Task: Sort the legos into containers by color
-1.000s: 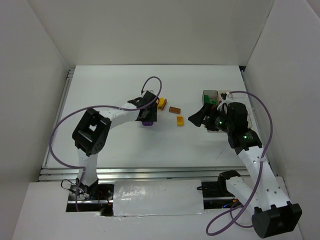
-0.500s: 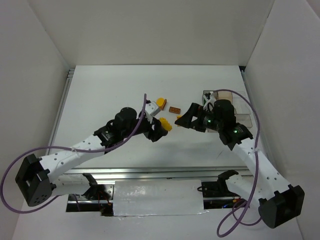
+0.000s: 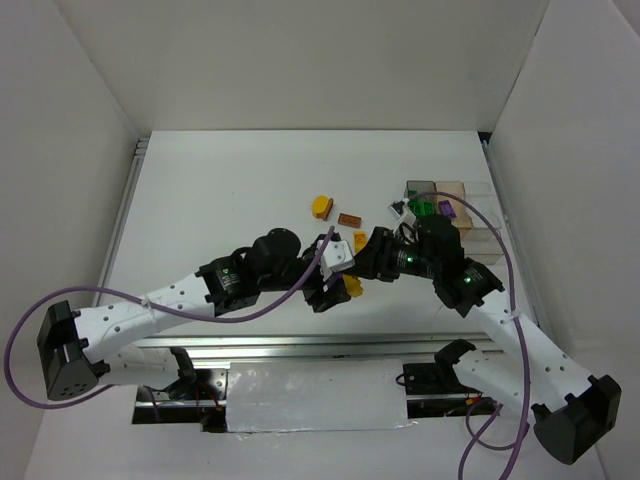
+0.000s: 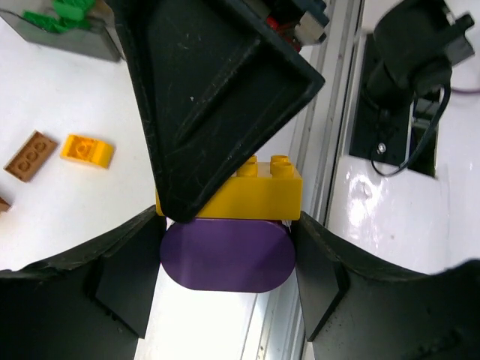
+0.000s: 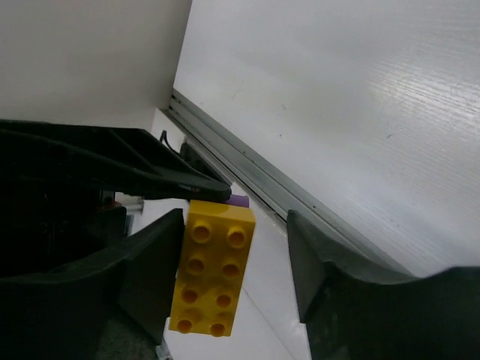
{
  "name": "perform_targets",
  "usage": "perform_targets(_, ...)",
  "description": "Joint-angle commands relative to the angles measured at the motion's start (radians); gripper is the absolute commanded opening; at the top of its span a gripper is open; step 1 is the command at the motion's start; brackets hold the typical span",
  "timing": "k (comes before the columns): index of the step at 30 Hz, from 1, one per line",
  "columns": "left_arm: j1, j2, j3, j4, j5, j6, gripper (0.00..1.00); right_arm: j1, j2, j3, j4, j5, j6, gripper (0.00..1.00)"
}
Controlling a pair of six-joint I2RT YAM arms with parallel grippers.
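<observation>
My left gripper (image 4: 227, 264) is shut on a purple rounded lego (image 4: 227, 253) with a yellow eight-stud lego (image 4: 264, 196) stacked on it. In the top view this stack (image 3: 352, 288) hangs near the table's front middle, in the left gripper (image 3: 335, 290). My right gripper (image 5: 238, 277) stands open around the yellow lego (image 5: 214, 277): one finger (image 5: 154, 262) lies against its side, the other stands well apart. From above, the right gripper (image 3: 368, 262) meets the left one. Loose legos lie behind: orange (image 3: 321, 206), brown (image 3: 349, 220), yellow (image 3: 359, 240). The containers (image 3: 452, 186) hold green (image 3: 420, 207) and purple (image 3: 446, 208) legos.
The table's metal front rail (image 3: 300, 345) runs just below both grippers. White walls close in the table on three sides. Purple cables (image 3: 120, 290) loop beside both arms. In the left wrist view the brown lego (image 4: 30, 155) and the yellow lego (image 4: 87, 150) lie to the left.
The left gripper has carried its purple and yellow stack from the table's middle toward the near edge. The right gripper has come left from the containers and now straddles the yellow lego.
</observation>
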State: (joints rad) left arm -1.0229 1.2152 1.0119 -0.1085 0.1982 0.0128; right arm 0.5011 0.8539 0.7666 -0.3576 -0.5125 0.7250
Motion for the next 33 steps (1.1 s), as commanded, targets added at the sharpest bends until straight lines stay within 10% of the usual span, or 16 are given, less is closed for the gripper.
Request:
perform_targets(1,-0.011,-0.002,0.040,0.004,-0.036,0.052,0.00,0.043,-0.019,-0.032,0.019,-0.034,0.005,0.56)
perform_targets(5,-0.014,0.004,0.053,-0.013,-0.055,0.064,0.00,0.073,-0.032,-0.056,0.035,-0.063,0.019,0.04)
perform_targets(11,-0.020,0.003,0.048,-0.023,-0.074,0.075,0.00,0.082,-0.050,-0.032,-0.006,-0.054,-0.007,0.00)
perform_targets(13,-0.022,0.004,0.040,-0.020,-0.088,0.079,0.00,0.080,-0.049,-0.021,-0.011,-0.069,-0.013,0.04)
perform_targets(15,-0.022,0.006,0.037,-0.020,-0.094,0.079,0.00,0.082,-0.049,-0.015,-0.007,-0.089,-0.019,0.44)
perform_targets(22,-0.023,-0.005,0.024,-0.014,-0.105,0.088,0.00,0.082,-0.059,0.000,-0.047,-0.095,-0.035,0.45)
perform_targets(29,-0.023,-0.005,0.019,-0.010,-0.118,0.095,0.00,0.083,-0.079,-0.023,-0.032,-0.153,-0.018,0.71)
perform_targets(33,-0.023,-0.005,0.019,-0.014,-0.114,0.096,0.00,0.082,-0.101,-0.018,-0.044,-0.144,-0.019,0.64)
